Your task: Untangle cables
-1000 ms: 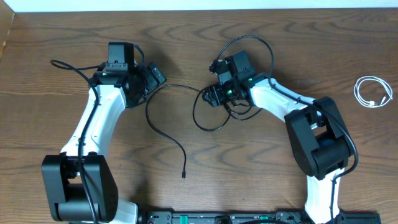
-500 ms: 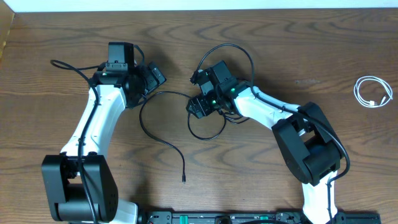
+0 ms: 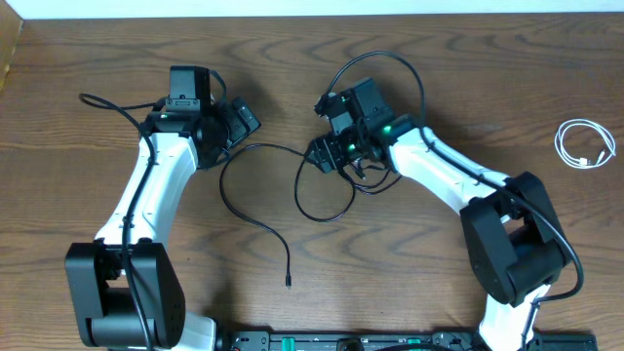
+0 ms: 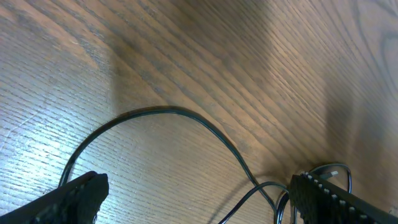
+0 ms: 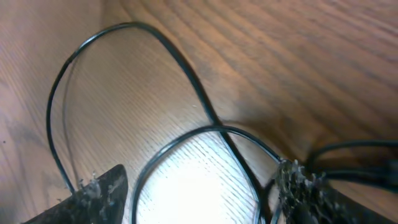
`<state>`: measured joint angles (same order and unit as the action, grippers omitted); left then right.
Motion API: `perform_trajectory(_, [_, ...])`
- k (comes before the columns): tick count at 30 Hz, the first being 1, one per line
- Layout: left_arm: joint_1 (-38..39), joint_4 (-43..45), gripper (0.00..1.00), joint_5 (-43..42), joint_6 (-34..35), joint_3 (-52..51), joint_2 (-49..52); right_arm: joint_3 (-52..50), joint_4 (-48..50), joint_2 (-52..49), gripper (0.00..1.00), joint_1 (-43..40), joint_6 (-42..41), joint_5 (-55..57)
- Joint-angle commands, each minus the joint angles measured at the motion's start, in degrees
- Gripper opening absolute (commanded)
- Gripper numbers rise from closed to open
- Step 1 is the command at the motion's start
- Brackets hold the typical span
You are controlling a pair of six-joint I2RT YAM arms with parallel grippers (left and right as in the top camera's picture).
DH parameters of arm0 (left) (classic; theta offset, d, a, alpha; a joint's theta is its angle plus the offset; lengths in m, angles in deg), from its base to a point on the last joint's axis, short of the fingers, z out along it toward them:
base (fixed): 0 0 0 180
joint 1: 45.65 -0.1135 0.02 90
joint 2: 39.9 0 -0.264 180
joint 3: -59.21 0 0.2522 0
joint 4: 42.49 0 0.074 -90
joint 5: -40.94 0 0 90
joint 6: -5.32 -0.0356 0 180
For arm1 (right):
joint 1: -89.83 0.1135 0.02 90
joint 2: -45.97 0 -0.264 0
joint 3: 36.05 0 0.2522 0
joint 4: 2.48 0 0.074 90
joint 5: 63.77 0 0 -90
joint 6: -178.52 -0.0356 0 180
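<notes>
Two thin black cables lie tangled at the table's middle. One point(image 3: 232, 207) arcs left from the tangle and ends in a small plug point(image 3: 289, 281). The other forms a loop point(image 3: 327, 213) under my right gripper point(image 3: 324, 154). That gripper stands open point(image 5: 199, 199) just above the wood, with crossing black strands point(image 5: 214, 127) lying between its fingers and one strand close to the right finger point(image 5: 305, 190). My left gripper point(image 3: 244, 122) hangs open point(image 4: 199, 202) with nothing in it, and the cable's arc point(image 4: 168, 111) lies just ahead of it. A short white cable point(image 3: 585, 143) sits coiled apart at the far right.
A thicker black cord point(image 3: 97, 100) trails from the left arm, and another one loops point(image 3: 385, 57) above the right wrist. Both arm bases point(image 3: 127, 302) stand at the front edge. The table's back edge point(image 3: 312, 16) runs along the top.
My right gripper swung left and down, then came back up to the right. The black cable's arc was dragged a little to the left. The left arm has not moved.
</notes>
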<state>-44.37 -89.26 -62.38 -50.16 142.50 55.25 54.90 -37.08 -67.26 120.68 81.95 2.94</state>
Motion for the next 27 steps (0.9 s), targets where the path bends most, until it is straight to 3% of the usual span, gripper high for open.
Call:
perform_trajectory(1, [-0.2,-0.2,0.98,0.8,-0.3,-0.9,0.3,0.6,-1.5,0.3,0.64,-0.3,-0.1,1.3])
perform_trajectory(5, [-0.2,-0.2,0.98,0.8,-0.3,-0.9,0.3,0.4,-3.8,-0.3,0.22,0.6,-3.7,3.3])
perform_trajectory(8, [-0.2,-0.2,0.98,0.8,-0.3,-0.9,0.3,-0.2,-5.4,-0.3,0.02,1.1,-7.9,9.2])
perform_trajectory(12, [-0.2,-0.2,0.98,0.8,-0.3,-0.9,0.3,-1.1,-4.5,-0.4,0.02,1.5,-10.6,13.2])
perform_trajectory(15, [-0.2,-0.2,0.98,0.8,-0.3,-0.9,0.3,-1.2,-4.0,-0.4,0.15,2.3,-10.6,13.5])
perform_trajectory(27, [-0.2,-0.2,0.98,0.8,-0.3,-0.9,0.3,-1.6,-4.0,-1.3,0.21,6.4,-13.2,25.3])
